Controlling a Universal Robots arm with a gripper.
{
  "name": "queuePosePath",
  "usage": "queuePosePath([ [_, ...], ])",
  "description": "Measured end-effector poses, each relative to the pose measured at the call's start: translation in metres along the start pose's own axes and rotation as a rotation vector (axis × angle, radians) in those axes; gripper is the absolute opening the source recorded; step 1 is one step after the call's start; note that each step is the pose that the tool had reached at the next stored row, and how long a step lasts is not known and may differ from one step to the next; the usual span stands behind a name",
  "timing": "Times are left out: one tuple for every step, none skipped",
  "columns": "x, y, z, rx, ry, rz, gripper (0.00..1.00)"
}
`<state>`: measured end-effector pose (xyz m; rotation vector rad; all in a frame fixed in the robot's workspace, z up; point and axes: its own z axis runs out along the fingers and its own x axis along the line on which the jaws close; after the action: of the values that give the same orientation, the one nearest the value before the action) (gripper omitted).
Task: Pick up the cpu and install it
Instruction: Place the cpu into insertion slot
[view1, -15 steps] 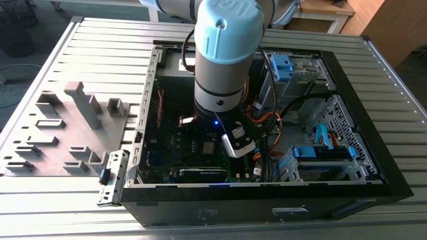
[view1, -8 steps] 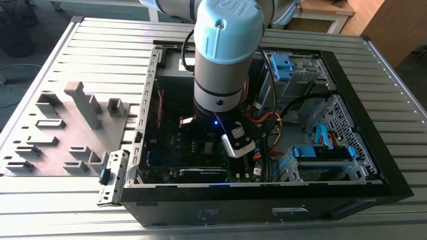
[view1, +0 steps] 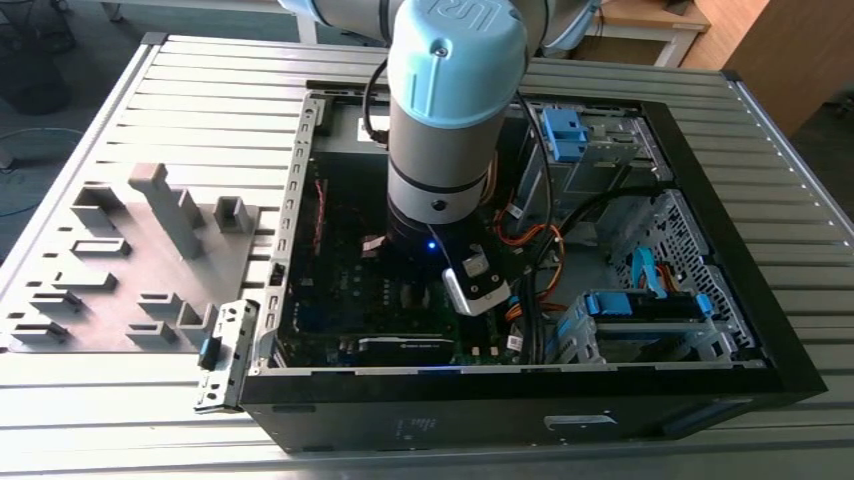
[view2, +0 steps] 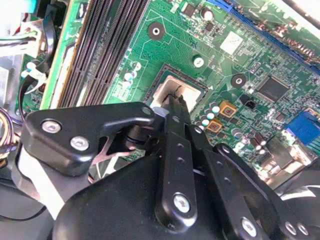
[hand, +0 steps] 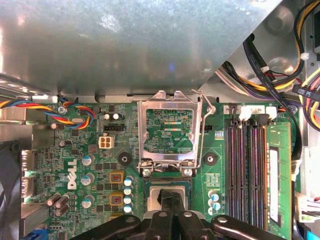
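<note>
The cpu (view2: 170, 89) is a small silvery square lying within the socket frame on the green motherboard (view2: 260, 55); in the first wrist view the cpu (hand: 155, 196) looks darker. My gripper (view2: 176, 101) is down at the socket with its black fingers drawn together, tips resting at the chip's near edge. The same gripper (hand: 170, 199) sits just below the raised socket load plate (hand: 167, 131). In the exterior view my arm (view1: 441, 130) reaches straight down into the open computer case (view1: 534, 390).
Black memory slots (hand: 247, 170) run beside the socket. Cable bundles (hand: 280, 65) and a metal case wall (hand: 125, 45) crowd close by. A grey tray with blocks (view1: 134, 260) lies at the exterior view's left, blue-tabbed drive cages (view1: 641, 305) at its right.
</note>
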<state>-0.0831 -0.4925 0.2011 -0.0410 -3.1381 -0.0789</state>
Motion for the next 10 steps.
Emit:
queuePosePath([
  [0.0000,0.0000,0.0000,0.0000,0.0000,0.000,0.11],
  [0.0001,0.0000,0.0000,0.0000,0.0000,0.000,0.11],
  [0.0001,0.0000,0.0000,0.0000,0.0000,0.000,0.11],
  [0.0001,0.0000,0.0000,0.0000,0.0000,0.000,0.11],
  [0.0003,0.0000,0.0000,0.0000,0.0000,0.000,0.11],
  [0.0006,0.0000,0.0001,-0.0001,-0.0001,0.001,0.11],
  [0.0007,0.0000,0.0002,-0.0002,-0.0003,0.006,0.11],
  [0.0007,-0.0001,0.0003,-0.0002,-0.0007,0.014,0.11],
  [0.0007,-0.0002,0.0004,-0.0001,-0.0012,0.023,0.11],
  [0.0007,-0.0003,0.0004,0.0001,-0.0014,0.030,0.11],
])
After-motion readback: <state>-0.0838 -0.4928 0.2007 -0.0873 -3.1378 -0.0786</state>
